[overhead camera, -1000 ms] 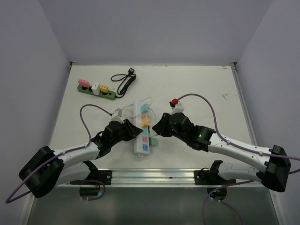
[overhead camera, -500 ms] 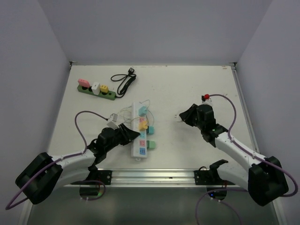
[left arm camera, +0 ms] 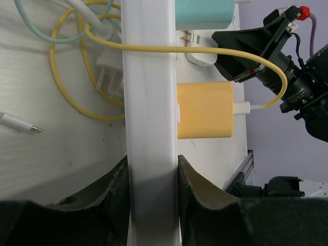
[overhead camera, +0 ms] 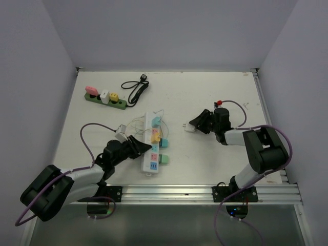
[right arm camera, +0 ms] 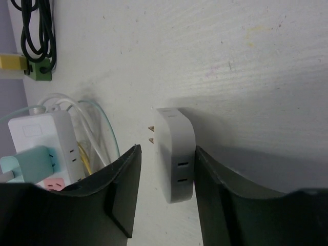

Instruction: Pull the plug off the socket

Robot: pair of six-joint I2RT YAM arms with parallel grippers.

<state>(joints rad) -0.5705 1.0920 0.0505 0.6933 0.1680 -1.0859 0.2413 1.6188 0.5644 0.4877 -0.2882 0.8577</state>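
Note:
The white power strip socket (overhead camera: 151,149) lies mid-table, and my left gripper (overhead camera: 139,147) is shut on its middle; the left wrist view shows both fingers pressed against the strip (left arm camera: 151,102). A yellow plug (left arm camera: 205,110) and a teal plug (left arm camera: 205,13) sit in its right side, with a green plug (overhead camera: 164,159) nearer me. A white plug (overhead camera: 189,127) lies free on the table to the right of the strip, prongs toward it. My right gripper (overhead camera: 198,123) straddles that plug (right arm camera: 175,154), jaws open, with a gap at the left finger (right arm camera: 123,189).
A green power strip (overhead camera: 105,100) with pink, white and yellow plugs lies at the back left, next to a coiled black cable (overhead camera: 135,90). Yellow, white and teal cords (left arm camera: 77,61) loop left of the white strip. The table's right edge rail (overhead camera: 266,113) is near.
The right arm carried the white plug away from the strip to the right, laid it on the table and opened its jaws. The left gripper kept hold of the strip.

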